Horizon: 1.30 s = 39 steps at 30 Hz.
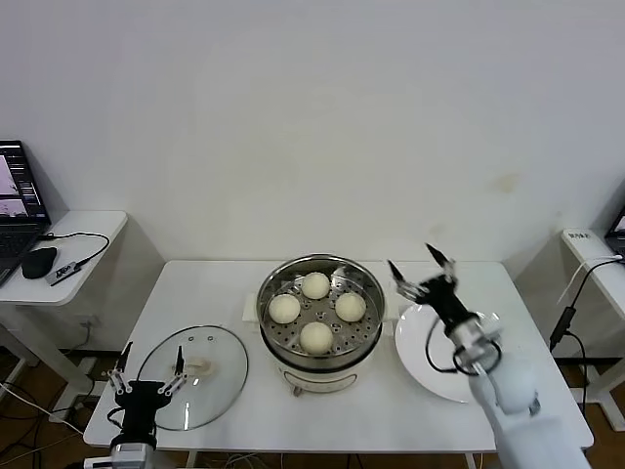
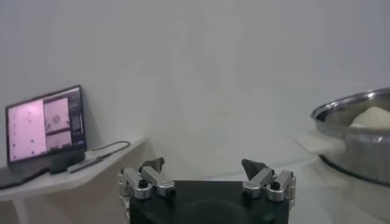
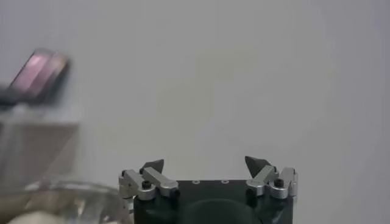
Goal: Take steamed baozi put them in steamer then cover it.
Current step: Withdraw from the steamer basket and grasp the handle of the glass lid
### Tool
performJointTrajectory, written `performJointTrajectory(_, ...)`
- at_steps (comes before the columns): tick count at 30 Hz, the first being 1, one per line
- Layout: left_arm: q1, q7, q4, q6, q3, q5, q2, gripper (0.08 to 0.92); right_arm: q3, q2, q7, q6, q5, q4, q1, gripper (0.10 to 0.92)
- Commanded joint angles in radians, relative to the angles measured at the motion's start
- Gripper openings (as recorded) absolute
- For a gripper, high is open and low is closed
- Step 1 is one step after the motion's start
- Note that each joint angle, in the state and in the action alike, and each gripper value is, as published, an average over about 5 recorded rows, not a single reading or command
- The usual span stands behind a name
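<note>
Cover (image 1: 191, 377) flat, handle (image 1: 198, 366) long axis left-right

No readable text, brand, number or sign anywhere. Laptop screen (image 2: 46, 125) on the side desk (image 2: 67, 173): pink windows and dark panels only, nothing legible. White tag (image 1: 580, 234) on the far right side desk: marks too small to make out.

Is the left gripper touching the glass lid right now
No. In the head view the open left gripper overlaps the near edge of the glass lid, but is well above it; the left wrist view does not show the lid.
</note>
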Motion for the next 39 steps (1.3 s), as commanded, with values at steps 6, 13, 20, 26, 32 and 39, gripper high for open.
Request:
performJointTrajectory(6,0.055,0.026,0.122,-0.104,-0.075,0.972,0.07,0.823,0.382,0.346,-0.108,0.084,-0.144,0.112,-0.55,0.823)
performJointTrajectory(13,0.03,0.089,0.186,-0.109,-0.068,1.123,0.121,0.823,0.383,0.36,-0.074,0.106,-0.157,0.101,-0.538,0.823)
performJointTrajectory(20,-0.064,0.119,0.281,-0.108,-0.055,1.135,0.134,0.823,0.38,0.37,-0.057,0.112,-0.167,0.106,-0.542,0.823)
performJointTrajectory(26,-0.136,0.134,0.339,-0.112,-0.047,1.112,0.151,0.823,0.367,0.377,-0.057,0.116,-0.174,0.108,-0.544,0.823)
performJointTrajectory(32,-0.19,0.141,0.391,-0.114,-0.026,1.095,0.157,0.823,0.353,0.379,-0.057,0.115,-0.175,0.102,-0.542,0.823)
performJointTrajectory(39,-0.255,0.139,0.453,-0.119,-0.006,1.095,0.157,0.823,0.351,0.378,-0.056,0.111,-0.177,0.103,-0.537,0.823)
